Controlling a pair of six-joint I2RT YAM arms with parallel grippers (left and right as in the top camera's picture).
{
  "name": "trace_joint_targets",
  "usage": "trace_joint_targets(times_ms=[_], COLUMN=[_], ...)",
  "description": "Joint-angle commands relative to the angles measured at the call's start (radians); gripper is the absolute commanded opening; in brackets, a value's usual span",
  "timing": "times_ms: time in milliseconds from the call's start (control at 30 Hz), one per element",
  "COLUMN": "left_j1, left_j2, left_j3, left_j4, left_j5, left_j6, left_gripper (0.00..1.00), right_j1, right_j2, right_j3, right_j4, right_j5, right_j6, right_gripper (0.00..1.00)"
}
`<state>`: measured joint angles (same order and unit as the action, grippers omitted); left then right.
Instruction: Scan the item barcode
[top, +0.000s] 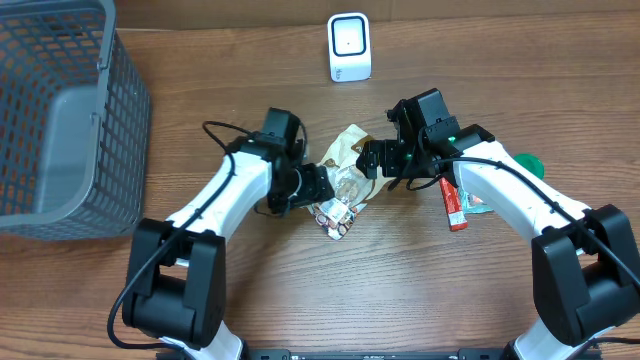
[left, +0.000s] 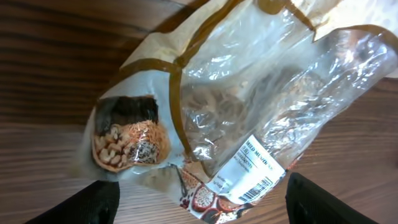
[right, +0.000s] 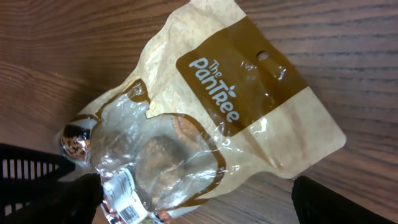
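Wood table: tan/clear snack bag, barcode visible; L pincer, R pincer apart.

Mock shop checkout set up on a robot test bench. Wood-grain desk. Grey plastic mesh shopping basket at far left. Small white box-shaped barcode scanner at far centre. Retail goods mid-desk: tan-and-brown snack pouch with clear window, barcode sticker showing; red wrapped bar to its right. Two white-and-black robot arms rise from the near edge.
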<state>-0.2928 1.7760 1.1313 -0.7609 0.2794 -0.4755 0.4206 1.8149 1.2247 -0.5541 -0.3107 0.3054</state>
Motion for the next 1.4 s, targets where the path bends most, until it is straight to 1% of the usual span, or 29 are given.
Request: trace_joint_targets(times_ms=[0,133,433,633,833,867,900,1000,1167,1267,1333,1367], left_j1=[-0.031,-0.032,-0.026,-0.026,-0.025,-0.024,-0.023,-0.02,-0.02,-0.017,-0.005,0.008], left_j2=[-0.003,0.006,0.071,0.138,0.148,0.148,0.148,0.148,0.148,0.147,0.145,0.145], left_j3=[-0.006,-0.007,-0.007,-0.007,-0.007,-0.007,-0.007,-0.007,-0.007,-0.006,-0.005,-0.003], left_j4=[0.011,0.008,0.041,0.095,0.121,0.121,0.121,0.122,0.126,0.126,0.126,0.126], left_j5=[-0.055,-0.107,-0.103,-0.069,-0.065,-0.066,-0.069,-0.069,-0.069,-0.064,-0.025,0.017], left_j6=[-0.095,-0.132,-0.184,-0.203,-0.202,-0.201,-0.201,-0.201,-0.192,-0.151,-0.108,-0.077], left_gripper=[0.77,0.78,0.84,0.82,0.71,0.67,0.59,0.49,0.46,0.42,0.4,0.35], right_j1=[0.003,0.003,0.003,0.003,0.003,0.003,0.003,0.004,0.005,0.003,0.002,0.002], right_j2=[-0.018,-0.018,-0.017,-0.017,-0.01,-0.003,0.014,0.056,0.117,0.116,0.114,0.114], right_j3=[0.018,0.018,0.018,0.018,-0.032,-0.037,-0.04,-0.041,-0.041,-0.04,-0.039,-0.039], right_j4=[0.012,0.022,0.099,0.121,0.182,0.187,0.191,0.195,0.202,0.192,0.189,0.185], right_j5=[0.031,0.079,0.086,0.087,0.101,0.101,0.101,0.1,0.101,0.1,0.1,0.1], right_j6=[-0.024,-0.026,-0.027,-0.027,-0.049,-0.049,-0.049,-0.048,-0.048,-0.048,-0.049,-0.05], right_gripper=[1.0,1.0,1.0,1.0,1.0,1.0,1.0,1.0,1.0,1.0,1.0,1.0])
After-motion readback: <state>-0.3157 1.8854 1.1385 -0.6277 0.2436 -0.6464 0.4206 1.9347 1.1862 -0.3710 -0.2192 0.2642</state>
